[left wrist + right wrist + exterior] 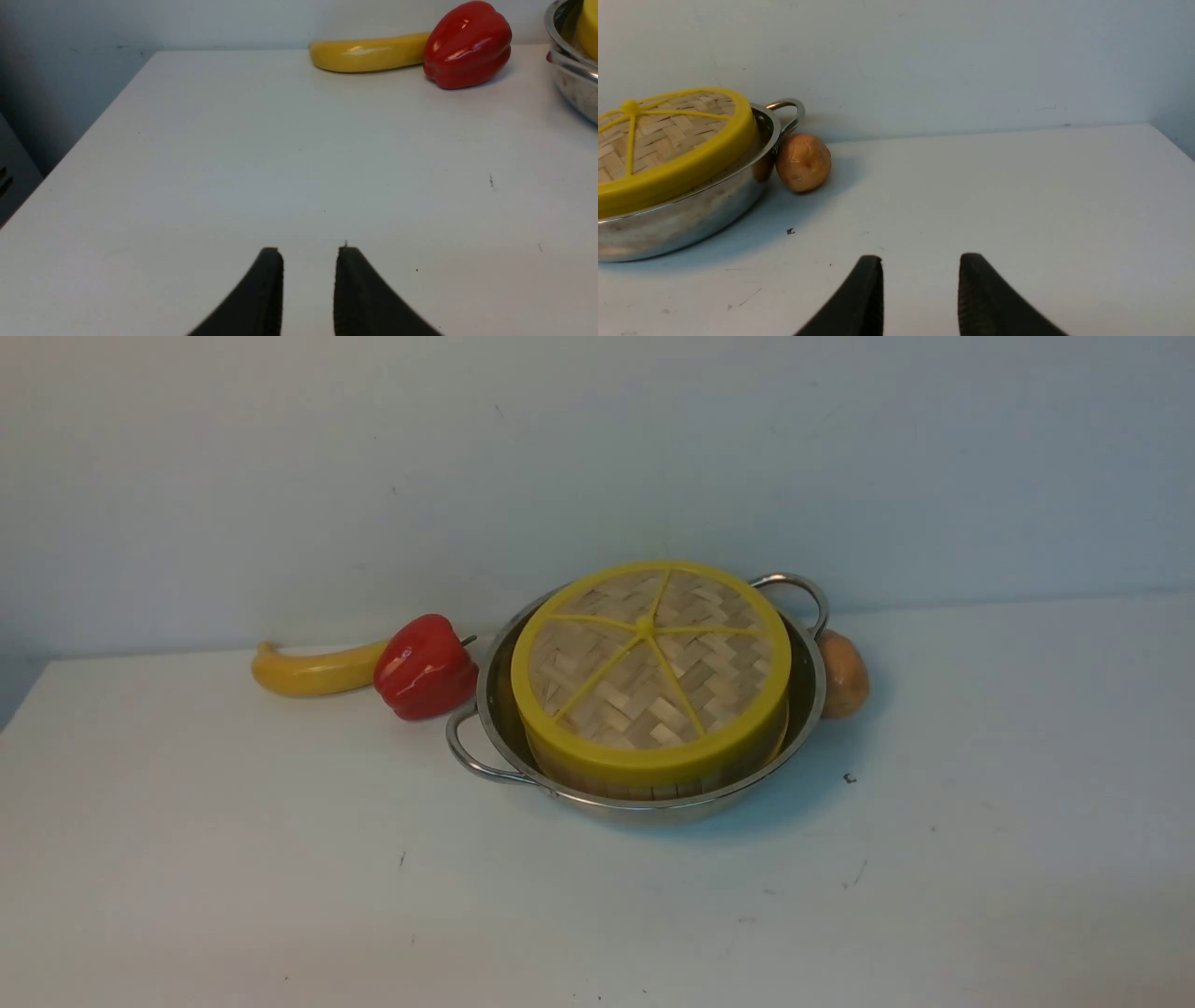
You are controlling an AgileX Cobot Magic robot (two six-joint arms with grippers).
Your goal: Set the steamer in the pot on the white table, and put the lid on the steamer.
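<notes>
bamboo steamer lidded and sitting in the pot; the task looks finished.

nearest, the left gripper [308, 254] and right gripper [920, 261] each show parted fingertips with nothing between them, above the white table [280, 859]. ahead of and between the two grippers, apart from both, stands the stainless-steel two-handled pot [653, 810], the bamboo steamer [665, 791] inside it and the woven yellow-rimmed lid [597, 691] over the steamer. beyond the left gripper lie a red bell pepper [425, 667] and a yellow banana [322, 672]; a brown potato-like item [843, 677] is beside the pot's far handle. nothing seems left to place.
</notes>
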